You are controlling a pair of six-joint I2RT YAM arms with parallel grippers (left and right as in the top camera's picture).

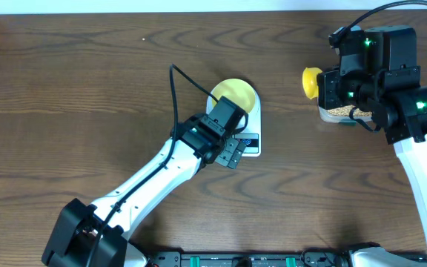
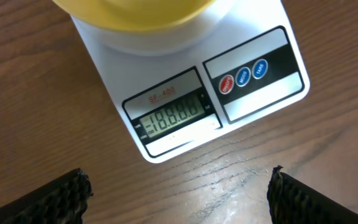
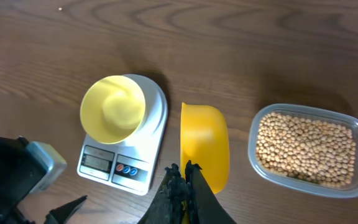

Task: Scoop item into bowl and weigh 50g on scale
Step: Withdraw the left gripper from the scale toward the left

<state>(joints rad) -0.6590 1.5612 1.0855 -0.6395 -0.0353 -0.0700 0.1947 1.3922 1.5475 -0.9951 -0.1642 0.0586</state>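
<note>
At table centre the scale carries the empty bowl. Its display has every segment lit; judged to be starting up. Left gripper hovers at the display end, jaws spread wide. Right gripper pinches the empty scoop between scale and tub, which holds all the beans. Risk: pouring before zero settles, or left fingers brushing the scale, would falsify the weight.
</note>
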